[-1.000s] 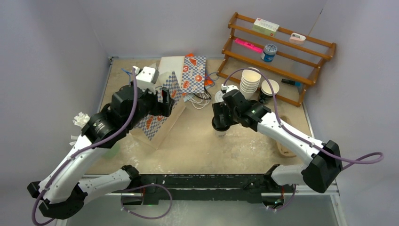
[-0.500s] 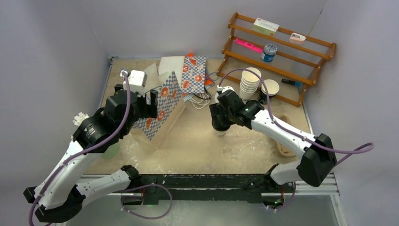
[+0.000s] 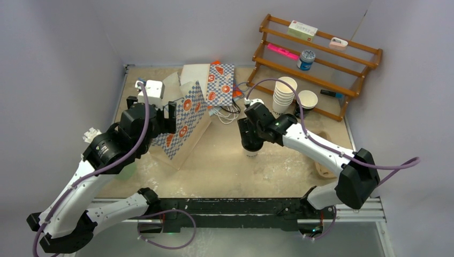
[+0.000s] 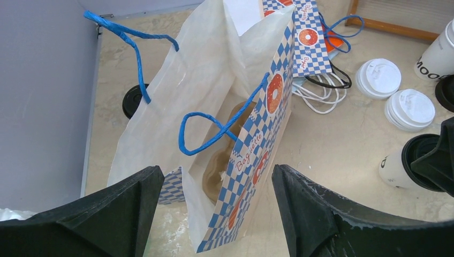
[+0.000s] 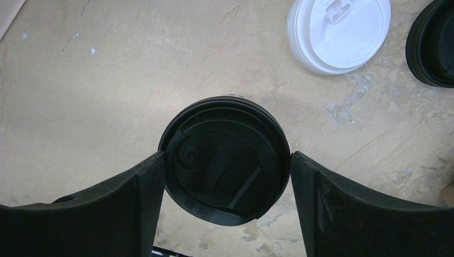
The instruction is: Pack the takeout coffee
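Note:
A takeout coffee cup point(image 3: 250, 151) with a black sip lid point(image 5: 225, 160) stands on the table at mid-right; it also shows in the left wrist view point(image 4: 402, 165). My right gripper point(image 5: 226, 166) is over it, its fingers point(image 5: 144, 182) pressed against the lid on both sides. An open blue-checked paper bag point(image 3: 184, 120) with blue handles point(image 4: 206, 131) stands at the left, a brown cup carrier point(image 4: 227, 160) inside. My left gripper point(image 4: 214, 179) is open and empty above the bag's near end. A loose black lid lies behind the bag.
Two loose white lids point(image 4: 379, 77) lie near a white cable point(image 3: 225, 113). A stack of lidless white cups point(image 3: 284, 92) and another black lid point(image 5: 434, 43) stand before the wooden rack point(image 3: 321, 59). A flat checked bag point(image 3: 222, 80) lies at the back.
My left gripper has drawn back to the left, off the bag's top edge. My right arm has shifted slightly left over the cup, which stays on the table.

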